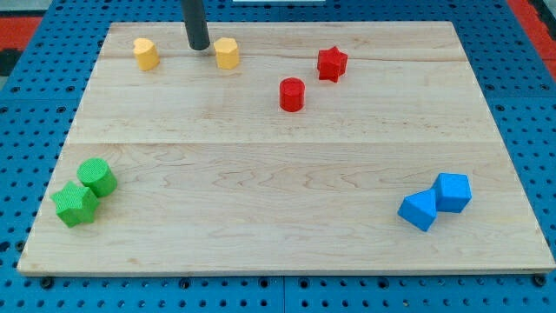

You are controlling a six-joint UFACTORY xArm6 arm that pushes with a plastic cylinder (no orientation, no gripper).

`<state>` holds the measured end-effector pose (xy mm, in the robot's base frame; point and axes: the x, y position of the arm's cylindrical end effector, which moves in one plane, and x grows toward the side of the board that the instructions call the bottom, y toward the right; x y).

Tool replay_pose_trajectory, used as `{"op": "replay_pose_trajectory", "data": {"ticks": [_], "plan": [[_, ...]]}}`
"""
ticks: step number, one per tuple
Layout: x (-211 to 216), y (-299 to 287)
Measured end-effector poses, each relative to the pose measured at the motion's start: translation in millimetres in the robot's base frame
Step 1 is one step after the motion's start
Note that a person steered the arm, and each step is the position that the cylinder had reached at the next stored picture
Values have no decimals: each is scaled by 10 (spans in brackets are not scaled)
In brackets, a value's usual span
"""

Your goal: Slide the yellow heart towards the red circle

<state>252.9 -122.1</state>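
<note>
My tip point(199, 48) rests on the board near the view's top, just left of a yellow block point(227, 52); only a small gap shows between them. A second yellow block point(146, 53) lies further to the left of the tip. The further left of the two is the heart. The red circle point(292, 94) stands to the right of and below the nearer yellow block. Nothing lies between them.
A red star point(331, 63) sits just up and right of the red circle. A green circle point(97, 176) and a green star point(76, 205) touch at the bottom left. Two blue blocks point(420, 209) point(453, 191) touch at the bottom right. The wooden board point(278, 235) has edges all round.
</note>
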Motion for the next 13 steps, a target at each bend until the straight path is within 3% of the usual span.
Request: {"op": "replay_pose_trajectory", "data": {"ticks": [1,2,3,4,5,6,7,9,11,13], "plan": [[180,493],[-229,536],[-610,78],[-591,-722],[-308,-1656],[188,-1282],[307,-757],[196,-635],[450,-241],[47,-400]]}}
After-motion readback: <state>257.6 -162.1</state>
